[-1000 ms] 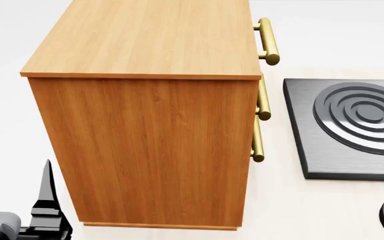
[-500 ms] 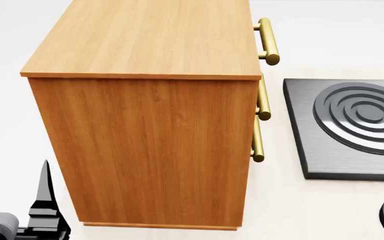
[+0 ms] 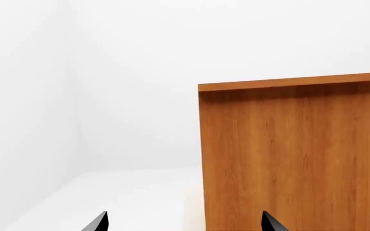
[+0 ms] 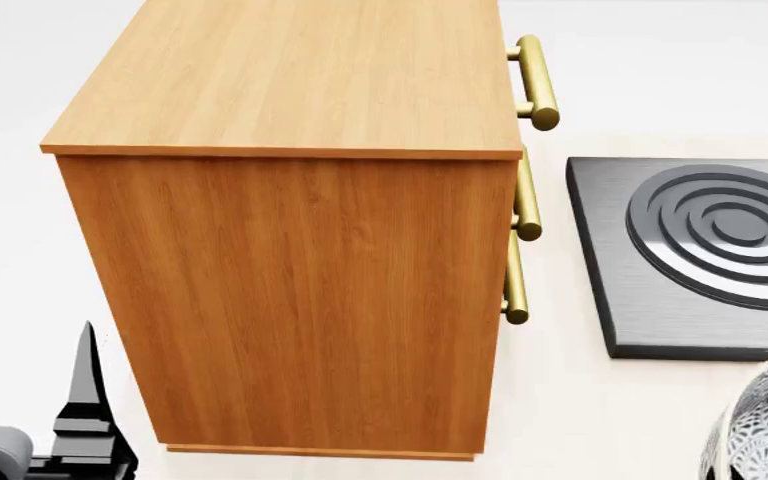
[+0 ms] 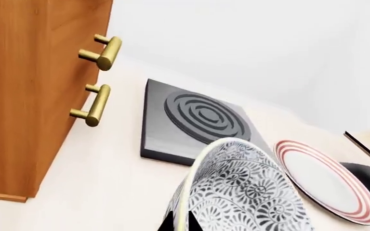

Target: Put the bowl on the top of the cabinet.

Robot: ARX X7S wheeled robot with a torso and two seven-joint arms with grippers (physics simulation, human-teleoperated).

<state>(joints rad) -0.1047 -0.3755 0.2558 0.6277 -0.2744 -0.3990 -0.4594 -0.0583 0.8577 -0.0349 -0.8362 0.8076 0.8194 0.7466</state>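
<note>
Bowl (image 5: pixel 249 192), tilted, gripped by right end effector (image 5: pixel 179 224) beside cabinet (image 4: pixel 304 280) and hob (image 4: pixel 704 255); left end effector (image 3: pixel 183 222) spread, empty.

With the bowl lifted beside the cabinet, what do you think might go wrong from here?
The bowl sits tilted in the right gripper, apparently pinched only at its rim, so it might slip. It is below the cabinet top; rising close by, it may clip the brass handles. The plate lies beneath if it drops.
</note>
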